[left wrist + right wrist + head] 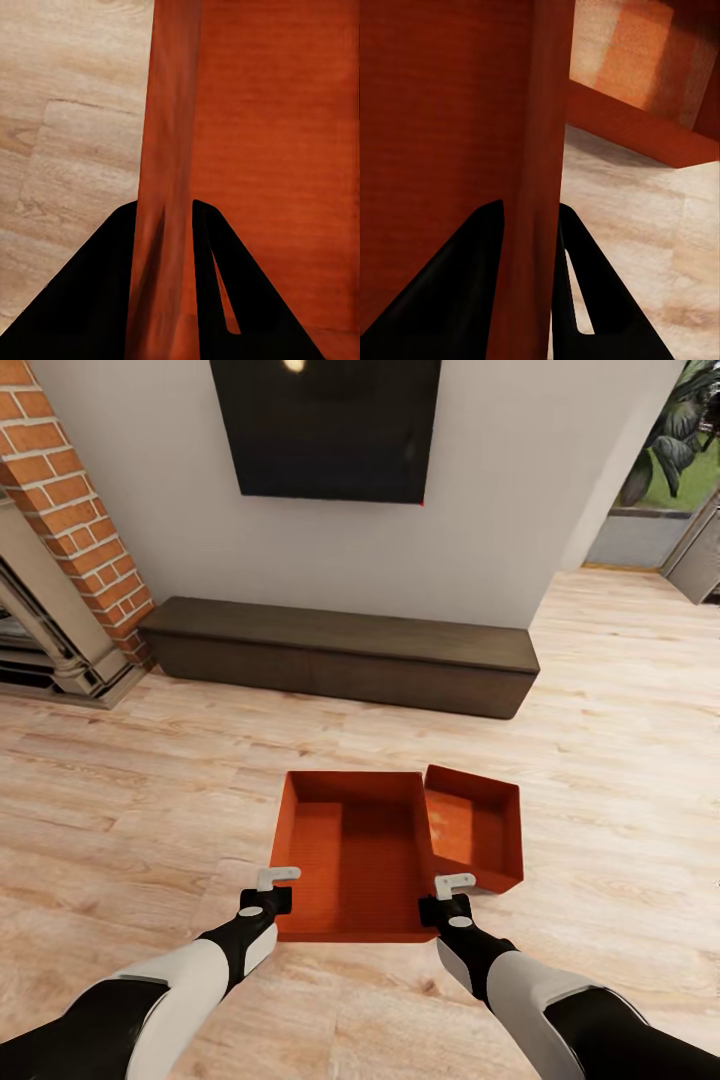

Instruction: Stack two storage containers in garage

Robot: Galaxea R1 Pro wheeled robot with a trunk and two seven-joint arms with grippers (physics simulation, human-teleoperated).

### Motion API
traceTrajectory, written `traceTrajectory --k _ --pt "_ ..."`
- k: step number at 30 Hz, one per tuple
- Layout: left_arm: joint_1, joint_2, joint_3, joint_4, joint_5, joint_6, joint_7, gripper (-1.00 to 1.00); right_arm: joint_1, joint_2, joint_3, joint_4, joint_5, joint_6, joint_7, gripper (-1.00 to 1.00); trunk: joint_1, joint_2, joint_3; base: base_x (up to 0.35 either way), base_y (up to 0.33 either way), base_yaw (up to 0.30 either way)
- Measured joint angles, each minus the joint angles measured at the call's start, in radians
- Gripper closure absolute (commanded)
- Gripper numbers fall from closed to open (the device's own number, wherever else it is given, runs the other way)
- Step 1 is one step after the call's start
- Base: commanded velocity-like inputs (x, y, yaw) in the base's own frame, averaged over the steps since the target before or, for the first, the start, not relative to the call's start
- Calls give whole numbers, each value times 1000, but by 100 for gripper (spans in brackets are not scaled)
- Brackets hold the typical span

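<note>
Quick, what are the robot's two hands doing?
Left gripper: shut on the near bin's left wall.
Right gripper: shut on its right wall.

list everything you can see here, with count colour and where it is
storage containers: 2, orange-red, larger-looking one held up between the grippers, second on the wood floor at its right
cabinet: 1, dark brown, along the wall
TV: 1, black, on the white wall
fireplace: 1, red brick, left
floor: pale wood planks
plant: green, through the opening far right
left gripper: 1, astride the near bin's left wall
right gripper: 1, astride its right wall
</note>
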Motion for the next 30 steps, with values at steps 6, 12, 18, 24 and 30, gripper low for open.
traceTrajectory --k 6,12,18,24,30 --pt "0 1 0 0 0 0 -1 100 0 1 1 0 -1 0 0 100 0 0 9 0 0 -84" --pt "0 1 0 0 0 -1 -1 100 0 1 1 0 -1 -1 0 100 0 0 19 0 0 -84" --pt "0 1 0 0 0 0 -1 100 0 1 1 0 -2 0 0 100 0 0 28 0 0 -89" --pt "0 1 0 0 -1 1 -1 100 0 1 1 1 -3 0 0 100 0 0 38 0 0 -110" --pt "0 0 -6 -5 6 0 0 100 0 0 -5 -2 5 -1 0 100 0 0 47 0 0 -115"
